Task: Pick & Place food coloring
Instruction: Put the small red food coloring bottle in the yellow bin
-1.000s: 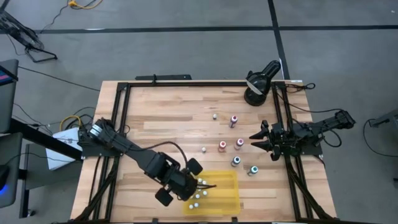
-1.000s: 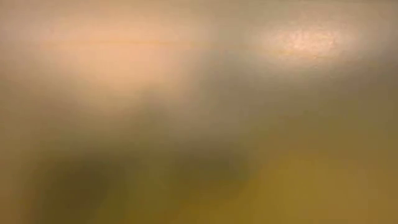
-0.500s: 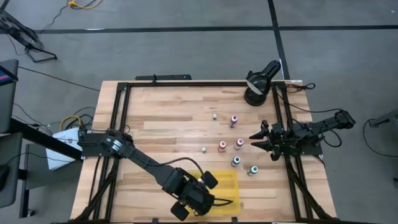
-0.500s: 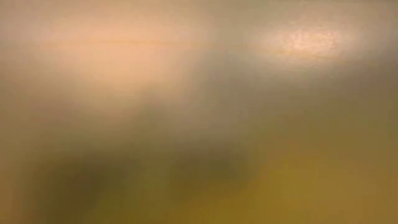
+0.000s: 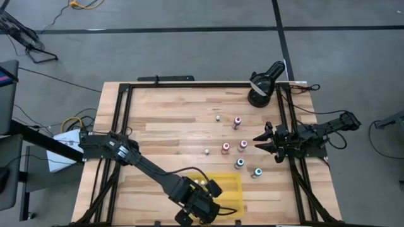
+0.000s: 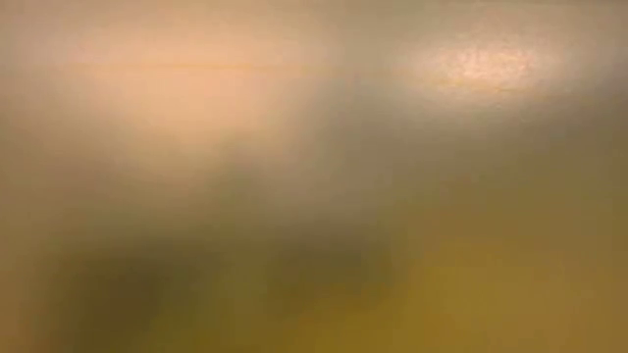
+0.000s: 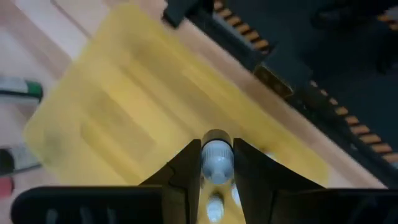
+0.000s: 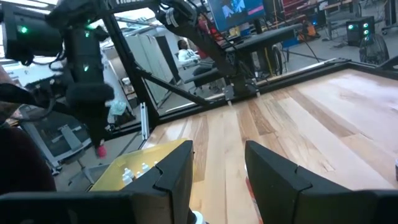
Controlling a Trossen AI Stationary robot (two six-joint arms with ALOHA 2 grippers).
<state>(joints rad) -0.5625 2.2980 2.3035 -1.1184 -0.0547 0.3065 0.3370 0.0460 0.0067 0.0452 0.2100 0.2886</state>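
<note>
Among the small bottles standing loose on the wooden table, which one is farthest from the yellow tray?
The white-capped bottle farthest toward the table's back edge, just left of a pink-capped bottle. All other loose bottles stand closer to the yellow tray.

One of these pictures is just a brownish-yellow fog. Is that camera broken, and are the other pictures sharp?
Low view: a formless tan and yellow smear, nothing recognisable; whether something blocks the lens I cannot tell. High view: sharp, evenly lit, the yellow tray and loose bottles clear. Left wrist view: the white-capped bottle between the left gripper fingers is fairly clear, the tray behind it soft. Right wrist view: the table reads clearly.
</note>
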